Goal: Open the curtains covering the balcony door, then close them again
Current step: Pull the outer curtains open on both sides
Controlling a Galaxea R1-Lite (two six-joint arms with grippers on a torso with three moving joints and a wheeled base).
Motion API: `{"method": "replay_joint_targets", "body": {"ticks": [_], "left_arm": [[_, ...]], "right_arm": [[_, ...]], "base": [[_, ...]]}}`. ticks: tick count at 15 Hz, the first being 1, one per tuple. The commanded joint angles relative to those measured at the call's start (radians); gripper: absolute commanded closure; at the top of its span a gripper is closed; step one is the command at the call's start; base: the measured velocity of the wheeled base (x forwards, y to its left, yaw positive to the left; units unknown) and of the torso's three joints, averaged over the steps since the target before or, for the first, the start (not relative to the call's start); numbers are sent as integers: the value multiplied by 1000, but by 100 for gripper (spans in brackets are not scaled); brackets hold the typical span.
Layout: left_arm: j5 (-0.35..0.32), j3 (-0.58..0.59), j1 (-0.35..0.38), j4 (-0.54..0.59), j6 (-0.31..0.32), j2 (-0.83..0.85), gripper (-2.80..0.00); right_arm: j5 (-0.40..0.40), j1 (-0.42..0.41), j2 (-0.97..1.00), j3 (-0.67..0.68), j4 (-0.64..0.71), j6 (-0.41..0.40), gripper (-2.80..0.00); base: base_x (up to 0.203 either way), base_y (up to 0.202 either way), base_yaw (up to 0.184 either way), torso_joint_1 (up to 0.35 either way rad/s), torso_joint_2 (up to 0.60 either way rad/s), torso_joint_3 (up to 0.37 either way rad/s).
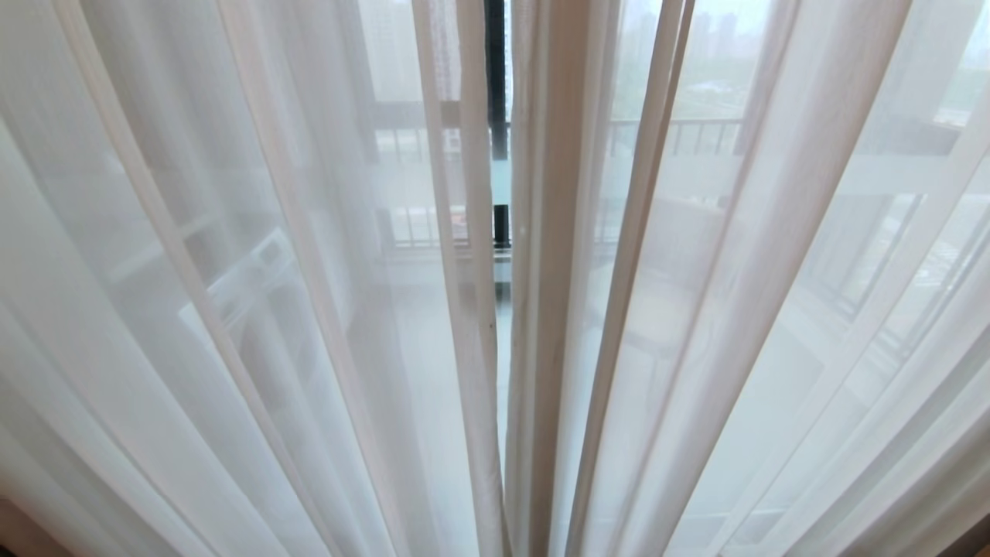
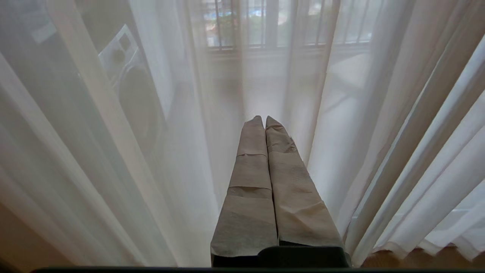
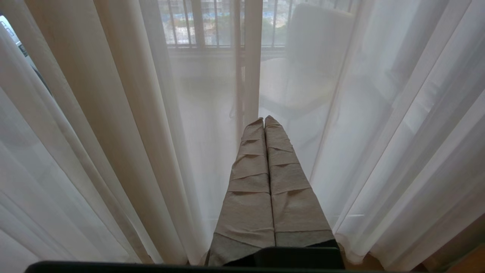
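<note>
Thin white see-through curtains (image 1: 255, 294) hang drawn across the whole head view, their two panels meeting at a narrow slit in the middle. Through that slit shows a black frame bar of the balcony door (image 1: 496, 77), with its frosted band below. Neither arm appears in the head view. My left gripper (image 2: 263, 118) is shut, its tape-wrapped fingers pressed together with nothing between them, pointing at the sheer folds (image 2: 182, 151) close ahead. My right gripper (image 3: 264, 119) is likewise shut and empty, just short of the sheer fabric (image 3: 144, 113).
Behind the sheers a washing machine (image 2: 130, 83) stands on the balcony at the left, and a pale chair (image 3: 307, 64) at the right. A barred railing (image 1: 681, 135) runs across the far side. Wooden floor (image 2: 413, 259) shows below the curtain hems.
</note>
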Motion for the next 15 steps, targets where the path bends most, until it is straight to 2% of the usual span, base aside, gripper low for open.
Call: {"method": "replay_joint_targets", "body": {"ticks": [1,2,4,7,10,13,15], "left_arm": [[-39,-66,0,4,1,46,0],[-82,-98,-1,3,1,73,0],[-208,-195,-4,1,1,156,0],[-452,-346,-5,0,-3,274,0],[-688,-485,-6,-1,-56,392,0],[-863,-594,-6,-1,-75,505,0],[-947,-665,-6,-1,-78,578,0]], "right_arm": [[0,0,2,0,0,0,0],[0,0,1,0,0,0,0],[0,0,1,0,0,0,0],[0,0,2,0,0,0,0],[0,0,2,0,0,0,0],[0,0,2,0,0,0,0],[0,0,1,0,0,0,0]], "base": [[0,0,0,0,0,0],[0,0,0,0,0,0],[0,0,0,0,0,0],[0,0,0,0,0,0],[0,0,0,0,0,0],[0,0,0,0,0,0],[0,0,0,0,0,0]]}}
